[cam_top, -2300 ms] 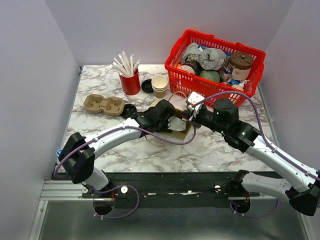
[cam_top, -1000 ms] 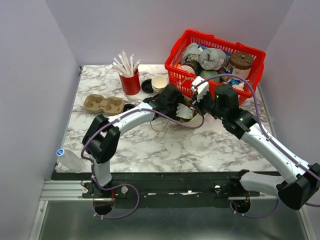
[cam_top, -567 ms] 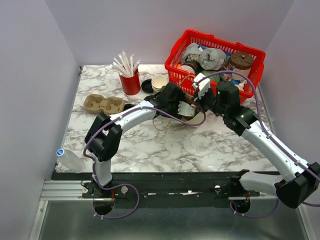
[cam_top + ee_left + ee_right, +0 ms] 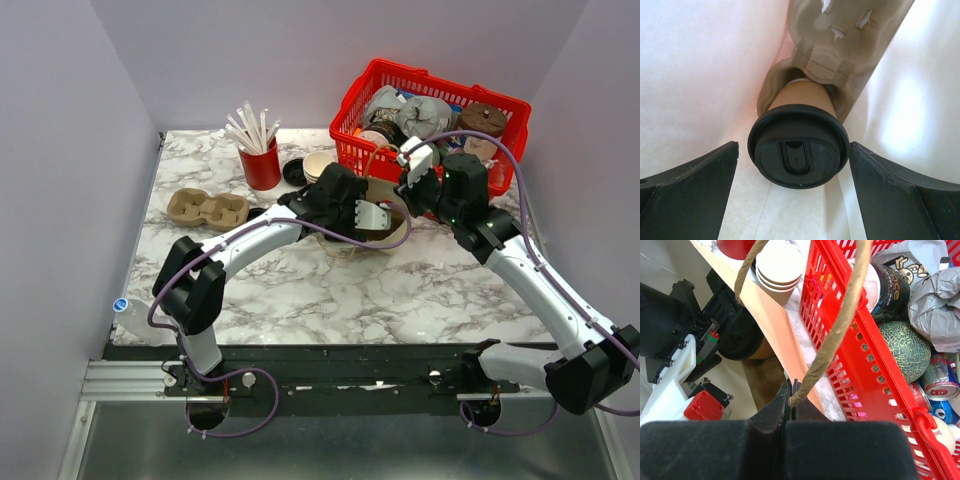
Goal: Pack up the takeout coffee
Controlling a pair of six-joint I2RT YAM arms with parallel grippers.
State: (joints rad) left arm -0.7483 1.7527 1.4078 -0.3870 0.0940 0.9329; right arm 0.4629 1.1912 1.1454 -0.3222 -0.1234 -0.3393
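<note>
Left wrist view, bag (image 4: 695,70) walls close either side, left gripper (image 4: 792,150) wide, small gaps beside black lid (image 4: 797,165), brown cup (image 4: 801,97) in cardboard carrier (image 4: 850,40) inside bag, right gripper (image 4: 791,392) pinching handle (image 4: 836,335)

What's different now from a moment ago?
Both arms carried the paper bag farther back, toward the red basket. The left gripper opened wider around the coffee cup in its carrier. The right gripper stayed shut on the bag handle; the basket stayed put.
</note>
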